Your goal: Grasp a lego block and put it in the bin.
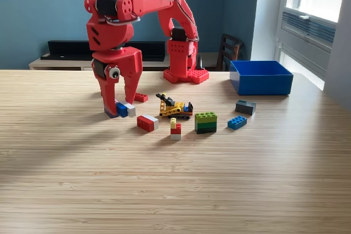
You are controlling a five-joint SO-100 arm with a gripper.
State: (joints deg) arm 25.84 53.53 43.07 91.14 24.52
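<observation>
pincer (119,106) astride blue-white block (125,109); bin (261,78) apart

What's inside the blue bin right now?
Nothing shows inside the blue bin. Only the upper inner walls are visible from this low exterior view; the front wall hides the floor, so a block lying flat there cannot be ruled out.

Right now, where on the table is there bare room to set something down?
The near half of the table, in front of the blocks, is bare. So is the far left, beyond the gripper. It is crowded from the gripper across to the blue block. The bin fills the far right.
</observation>
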